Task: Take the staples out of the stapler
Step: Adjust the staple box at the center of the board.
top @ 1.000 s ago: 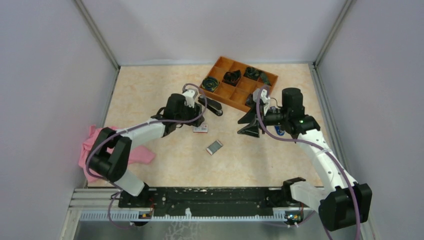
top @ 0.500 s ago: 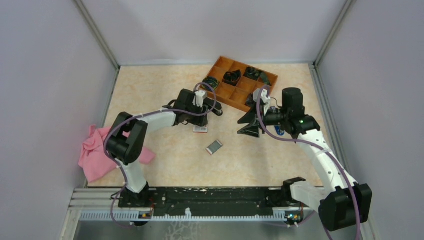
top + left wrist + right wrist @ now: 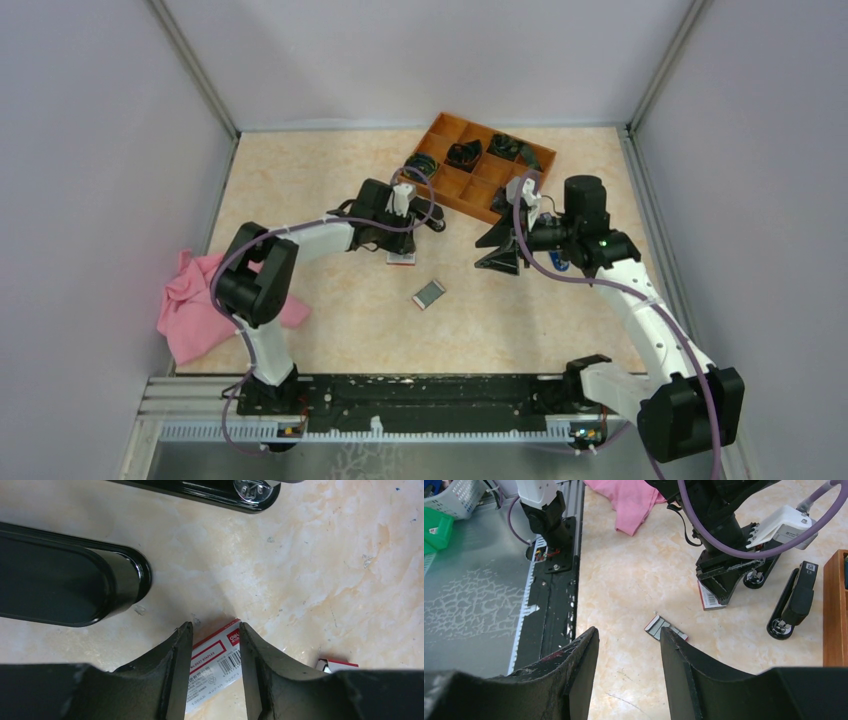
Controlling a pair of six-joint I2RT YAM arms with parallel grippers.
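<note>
The black stapler (image 3: 428, 213) lies beside the orange organiser, a second stapler beside it, each with its top over its base; it also shows in the left wrist view (image 3: 60, 582) and the right wrist view (image 3: 796, 597). My left gripper (image 3: 400, 245) (image 3: 215, 627) is open and empty, its fingers straddling a small white and red box (image 3: 401, 259) (image 3: 216, 662) just near of the stapler. A small flat tray with grey staple strips (image 3: 428, 294) (image 3: 665, 629) lies on the table between the arms. My right gripper (image 3: 485, 255) (image 3: 629, 632) is open and empty, held above the table to the right.
An orange compartment organiser (image 3: 455, 200) with black items stands at the back right, also at the right edge of the right wrist view (image 3: 836, 605). A pink cloth (image 3: 190, 310) lies at the table's left edge.
My left gripper has lowered over the white and red box. It is still moving and closing. The right arm has not moved.
</note>
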